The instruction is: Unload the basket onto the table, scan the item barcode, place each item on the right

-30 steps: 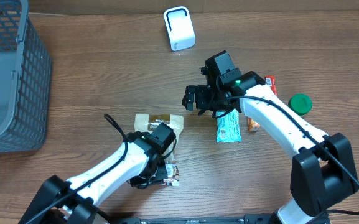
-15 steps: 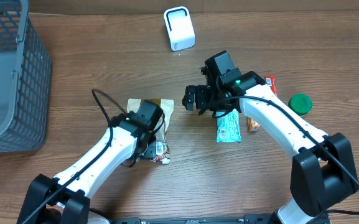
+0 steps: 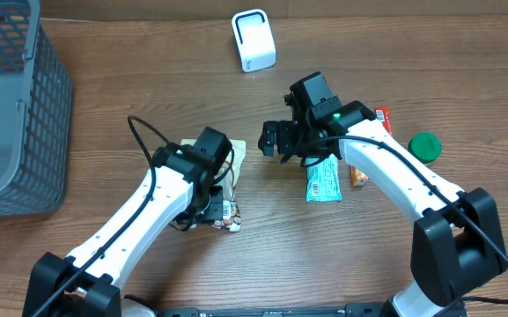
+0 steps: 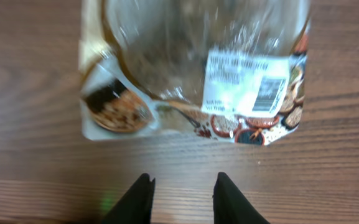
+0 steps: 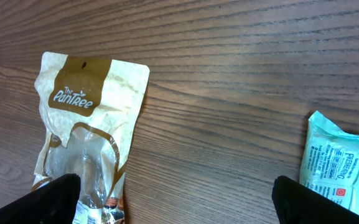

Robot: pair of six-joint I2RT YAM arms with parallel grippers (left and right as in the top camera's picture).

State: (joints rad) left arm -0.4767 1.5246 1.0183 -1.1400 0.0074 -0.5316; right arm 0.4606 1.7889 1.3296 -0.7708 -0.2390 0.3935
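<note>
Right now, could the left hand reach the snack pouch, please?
Probably yes: the pouch lies flat just below the left hand, with nothing between them and nothing on top.

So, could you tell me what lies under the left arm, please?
A snack pouch lies flat on the table; overhead, the arm covers its middle. The wrist camera shows its clear window and white barcode label, but the contents are blurred.

Pouch (image 4: 167, 56): you see it lying flat, beige with clear window.
Label (image 4: 244, 84): white, printed side up.
Scanner (image 3: 254, 40): white, upright, well apart.
</note>
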